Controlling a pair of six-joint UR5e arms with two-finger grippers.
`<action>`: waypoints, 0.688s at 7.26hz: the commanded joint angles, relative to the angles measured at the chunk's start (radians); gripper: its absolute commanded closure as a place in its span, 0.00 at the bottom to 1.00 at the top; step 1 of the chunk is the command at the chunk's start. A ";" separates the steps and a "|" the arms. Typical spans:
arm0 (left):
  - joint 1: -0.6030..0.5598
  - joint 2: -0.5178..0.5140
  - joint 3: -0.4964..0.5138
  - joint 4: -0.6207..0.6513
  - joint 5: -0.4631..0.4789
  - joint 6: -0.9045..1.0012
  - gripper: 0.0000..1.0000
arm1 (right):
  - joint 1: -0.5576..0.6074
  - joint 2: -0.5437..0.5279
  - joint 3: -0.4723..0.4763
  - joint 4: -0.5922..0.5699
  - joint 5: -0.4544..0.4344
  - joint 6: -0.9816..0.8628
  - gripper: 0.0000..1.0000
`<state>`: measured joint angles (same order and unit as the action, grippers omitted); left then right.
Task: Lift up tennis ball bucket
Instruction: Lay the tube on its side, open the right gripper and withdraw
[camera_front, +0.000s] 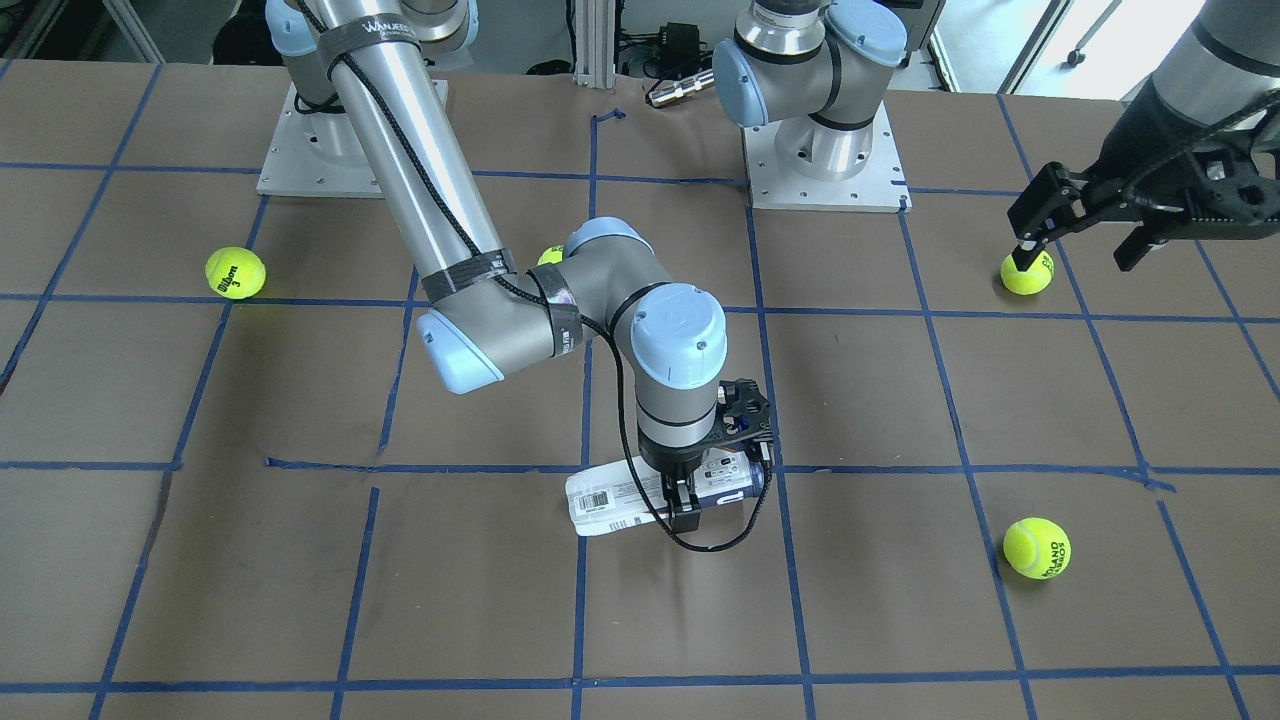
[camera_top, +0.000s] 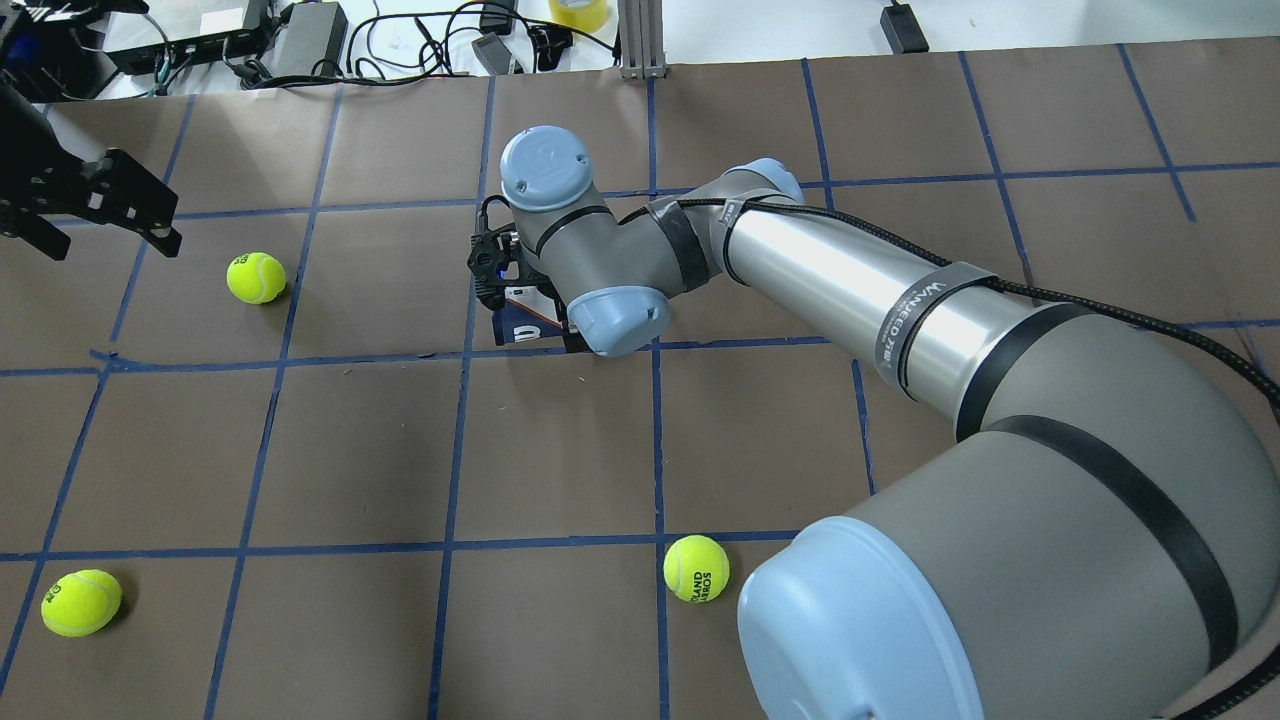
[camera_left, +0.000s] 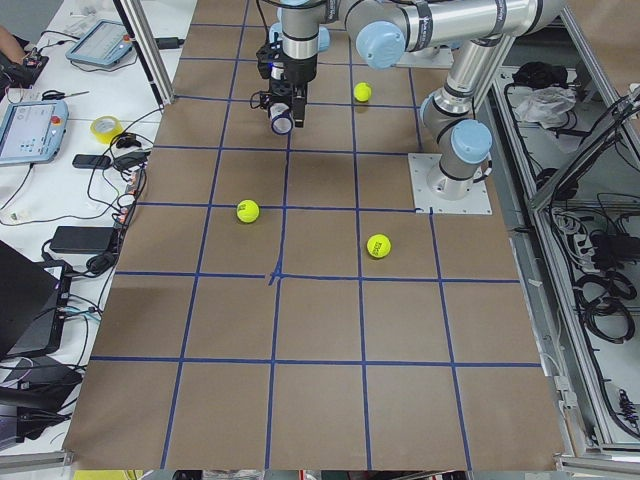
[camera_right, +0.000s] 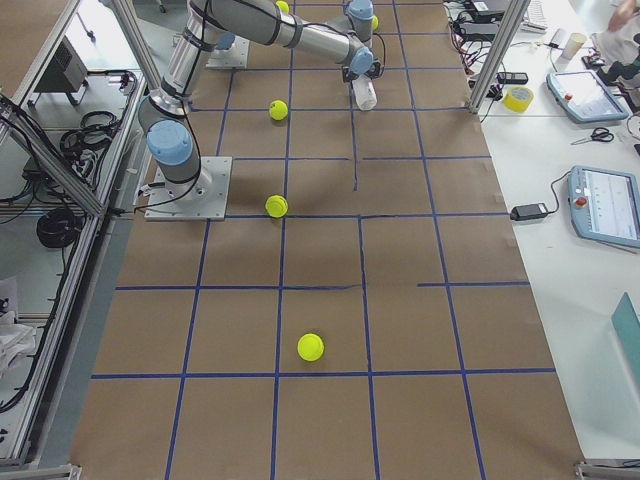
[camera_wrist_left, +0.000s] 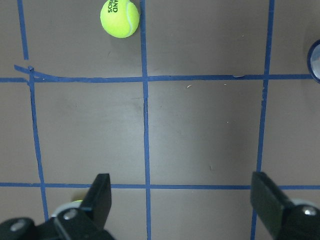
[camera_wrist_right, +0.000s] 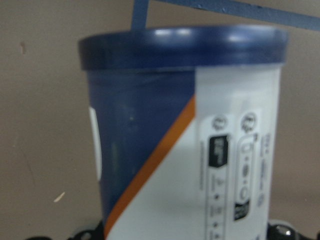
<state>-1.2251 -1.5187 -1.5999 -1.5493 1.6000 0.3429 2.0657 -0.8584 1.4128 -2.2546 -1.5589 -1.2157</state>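
Right now the tennis ball bucket (camera_front: 615, 505) lies on its side near the middle of the table (camera_front: 900, 620), over one of the blue tape lines (camera_front: 950, 468). Its white barcode end points to the robot's right and its navy end to the robot's left. The right gripper (camera_front: 684, 508) comes down on it from directly above, with one finger on each side of the can, a little nearer to the navy end than to the white one. The fingers are closed against the body of the can and hold it. I cannot tell whether the can is touching the table or is slightly above it. In the right wrist view the bucket fills almost the whole picture, with the navy rim at the top, an orange stripe and the white label below it. The left gripper (camera_wrist_left: 181, 176) hangs above the table at the robot's left side, well apart from the bucket. Its fingers (camera_wrist_left: 102, 195) are spread wide and there is nothing between them. Loose tennis balls (camera_top: 256, 277) lie scattered on the table, and one of them is just beside the left gripper in the front-facing view.
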 joint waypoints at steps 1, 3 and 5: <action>-0.001 -0.001 -0.002 0.000 -0.005 0.001 0.00 | 0.004 -0.004 0.000 0.021 -0.004 0.007 0.00; -0.002 -0.002 -0.003 0.000 -0.009 -0.001 0.00 | 0.002 -0.013 -0.003 0.052 -0.001 0.007 0.00; -0.002 -0.002 -0.006 0.000 -0.011 -0.001 0.00 | -0.015 -0.066 -0.017 0.096 0.014 0.013 0.00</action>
<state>-1.2269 -1.5201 -1.6039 -1.5493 1.5906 0.3423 2.0635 -0.8897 1.4059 -2.1945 -1.5521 -1.2061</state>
